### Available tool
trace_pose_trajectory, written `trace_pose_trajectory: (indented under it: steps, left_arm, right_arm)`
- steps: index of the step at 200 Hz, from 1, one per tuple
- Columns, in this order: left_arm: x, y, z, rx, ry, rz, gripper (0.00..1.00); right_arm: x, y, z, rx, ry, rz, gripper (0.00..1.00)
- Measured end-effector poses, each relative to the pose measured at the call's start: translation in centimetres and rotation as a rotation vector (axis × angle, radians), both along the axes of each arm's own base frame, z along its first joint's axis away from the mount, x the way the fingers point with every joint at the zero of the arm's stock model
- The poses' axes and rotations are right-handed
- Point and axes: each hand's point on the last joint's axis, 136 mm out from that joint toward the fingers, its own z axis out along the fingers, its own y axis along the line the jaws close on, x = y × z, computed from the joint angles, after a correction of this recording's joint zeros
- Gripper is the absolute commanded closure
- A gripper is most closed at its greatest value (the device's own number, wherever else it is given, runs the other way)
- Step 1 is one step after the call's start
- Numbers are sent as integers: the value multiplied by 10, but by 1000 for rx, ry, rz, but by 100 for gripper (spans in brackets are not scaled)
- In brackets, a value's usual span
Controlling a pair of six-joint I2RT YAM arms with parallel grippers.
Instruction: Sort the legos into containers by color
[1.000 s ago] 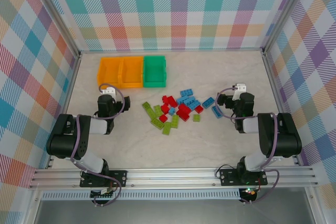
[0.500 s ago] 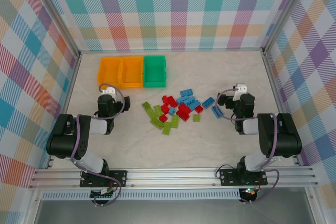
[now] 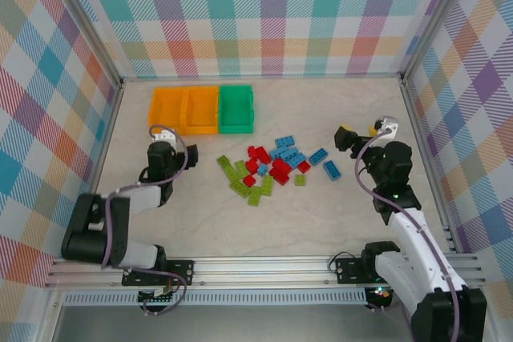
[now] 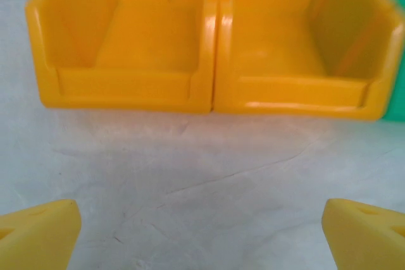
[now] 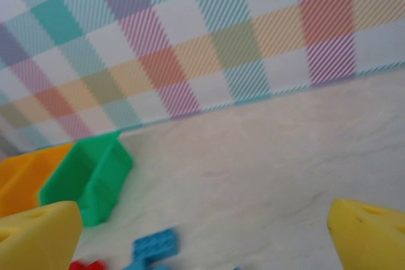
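The legos lie in a loose pile mid-table: lime green ones (image 3: 244, 183) on the left, red ones (image 3: 270, 166) in the middle, light blue ones (image 3: 290, 152) toward the right and back. The containers stand in a row at the back left, two orange bins (image 3: 185, 110) and a green bin (image 3: 236, 108). My left gripper (image 3: 163, 138) is open and empty just in front of the orange bins (image 4: 126, 86), low over the table. My right gripper (image 3: 346, 137) is open and empty, raised to the right of the pile. It faces the green bin (image 5: 88, 178) and a blue lego (image 5: 155, 245).
Plaid walls (image 3: 272, 22) close in the table at the back and both sides, with metal frame posts (image 3: 417, 118) along the edges. Bare tabletop (image 3: 321, 102) stretches between the bins and the right wall. Both orange bins look empty in the left wrist view.
The right arm has unfolded and lifted, carrying its gripper up and slightly back. The left arm has lifted slightly. Both grippers stayed open.
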Motion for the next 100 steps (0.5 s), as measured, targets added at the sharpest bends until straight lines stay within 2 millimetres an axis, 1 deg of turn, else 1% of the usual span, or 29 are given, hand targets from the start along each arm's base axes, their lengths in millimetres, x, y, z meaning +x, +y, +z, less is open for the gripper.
trace_pose_trajectory:
  steps: [4,17,30,41,49,56,60,62,64,69,71,72,74,77,81,86,89,94,100]
  left_arm:
    - [0,-1,11,-9,-12,2,0]
    - [0,-12,55,-81,-64,6,0]
    - [-2,-28,92,-171,-90,-1,0]
    - [-4,-46,112,-247,-81,-21,2]
    - [-5,-54,120,-286,-71,-28,3]
    - [-8,-60,119,-309,-50,-33,5]
    - [-10,-64,116,-328,-22,-34,6]
    - [-13,-71,109,-345,15,-33,6]
    - [-14,-72,103,-338,47,-21,7]
    - [-16,-79,96,-367,103,-5,8]
    - [-16,-82,94,-369,116,-5,8]
    - [-16,-86,92,-374,132,-11,8]
    - [-17,-93,91,-391,151,-12,8]
    - [-17,-99,89,-400,170,-15,9]
    - [-17,-111,81,-414,216,-18,9]
    - [-17,-123,71,-424,267,-18,10]
    - [-17,-128,64,-432,296,-10,10]
    - [-20,-137,52,-435,347,-3,10]
    - [-23,-144,37,-435,403,16,10]
  right_arm:
    - [-3,6,-1,16,30,23,0]
    - [-11,28,-12,49,146,106,0]
    - [-22,58,-26,63,281,205,0]
    - [-34,83,-34,59,376,290,0]
    - [-41,96,-37,59,422,341,0]
    - [-47,102,-40,61,452,367,0]
    - [-52,106,-43,55,477,381,0]
    - [-56,112,-46,47,503,397,0]
    - [-58,112,-50,26,530,382,0]
    - [-65,122,-50,7,560,413,0]
    - [-67,128,-50,-7,573,425,0]
    - [-70,134,-48,-11,576,445,0]
    - [-73,140,-46,-18,582,465,0]
    - [-78,152,-45,-36,591,502,0]
    - [-87,171,-42,-59,602,559,0]
    - [-94,186,-41,-79,609,602,0]
    - [-102,198,-40,-95,617,645,0]
    - [-112,211,-40,-114,628,688,0]
    - [-120,221,-42,-136,641,720,0]
